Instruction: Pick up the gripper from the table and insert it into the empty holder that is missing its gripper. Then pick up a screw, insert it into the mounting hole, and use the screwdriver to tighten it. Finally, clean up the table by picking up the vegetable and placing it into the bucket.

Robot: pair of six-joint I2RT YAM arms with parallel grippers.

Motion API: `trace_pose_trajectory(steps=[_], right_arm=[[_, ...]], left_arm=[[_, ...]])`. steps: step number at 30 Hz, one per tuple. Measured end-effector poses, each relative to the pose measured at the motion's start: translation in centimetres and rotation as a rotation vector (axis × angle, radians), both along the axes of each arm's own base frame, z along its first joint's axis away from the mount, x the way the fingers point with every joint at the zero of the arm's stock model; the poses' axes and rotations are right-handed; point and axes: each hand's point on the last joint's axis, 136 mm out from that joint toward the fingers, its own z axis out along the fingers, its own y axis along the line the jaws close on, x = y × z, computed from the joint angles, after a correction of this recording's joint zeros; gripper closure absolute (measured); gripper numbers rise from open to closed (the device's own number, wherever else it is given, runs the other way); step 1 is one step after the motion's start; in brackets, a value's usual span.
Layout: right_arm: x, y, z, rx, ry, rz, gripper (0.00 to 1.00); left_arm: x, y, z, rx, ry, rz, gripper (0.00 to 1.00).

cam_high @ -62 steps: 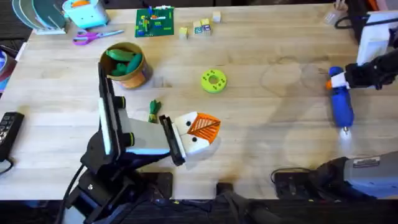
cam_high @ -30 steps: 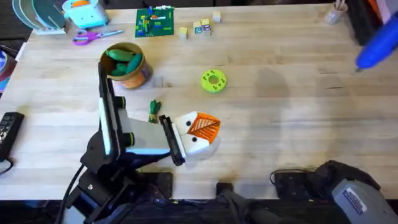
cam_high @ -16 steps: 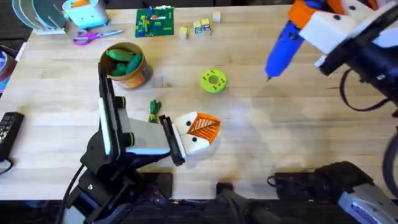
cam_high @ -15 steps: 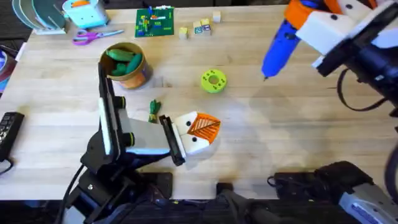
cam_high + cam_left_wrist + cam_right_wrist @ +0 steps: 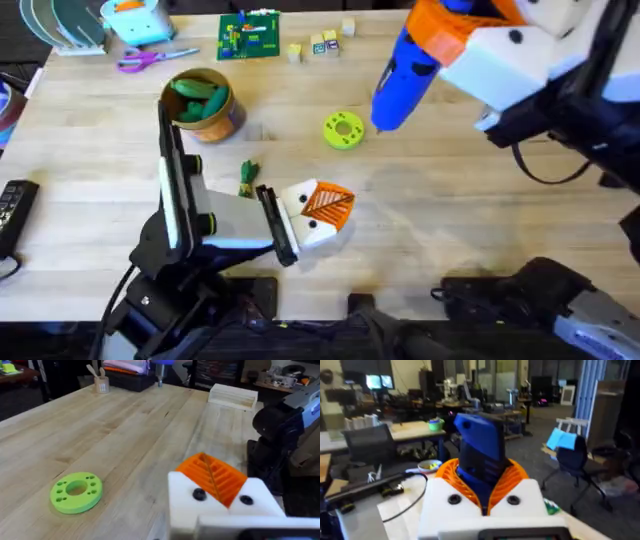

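- Step in hand, as judged: the tightening step. The screwdriver [image 5: 400,75] is gripped between the orange pads of the right pincer [image 5: 450,35] and carried high over the bench [image 5: 480,210], upper right of centre in the overhead view, tip slanting down and left.
- In the right wrist view the blue handle [image 5: 480,452] is seen clamped between the ribbed pads.
- The left pincer [image 5: 318,212] rests low at the frame's centre, its white blocks meeting on the orange pad; nothing is seen held, so it is read as closed and empty. Two dark dots are shown on its white blocks [image 5: 220,502].
- Next move, as judged: the driver tip must be brought down to the mounting hole and lined up. Whether a screw is seated cannot be told.
- The small vegetable [image 5: 247,178] lies on the bench just beside the left arm; the bucket [image 5: 203,105], upper left, already holds larger green pieces.
- A green ring [image 5: 343,130] lies to the left of the screwdriver tip.
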Motion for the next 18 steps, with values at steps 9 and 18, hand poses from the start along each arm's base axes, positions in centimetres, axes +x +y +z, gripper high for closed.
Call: trace_pose_trajectory(steps=[9,18], right_arm=[[-3.4,1.5,0.8,0.127,-0.105,0.134,0.978],[-4.8,3.6,-0.4,0.154,-0.070,0.237,0.978]], left_arm=[[0.0,0.0,0.0,0.000,0.000,0.000,0.995],[0.0,0.0,0.0,0.000,0.000,0.000,0.995]])
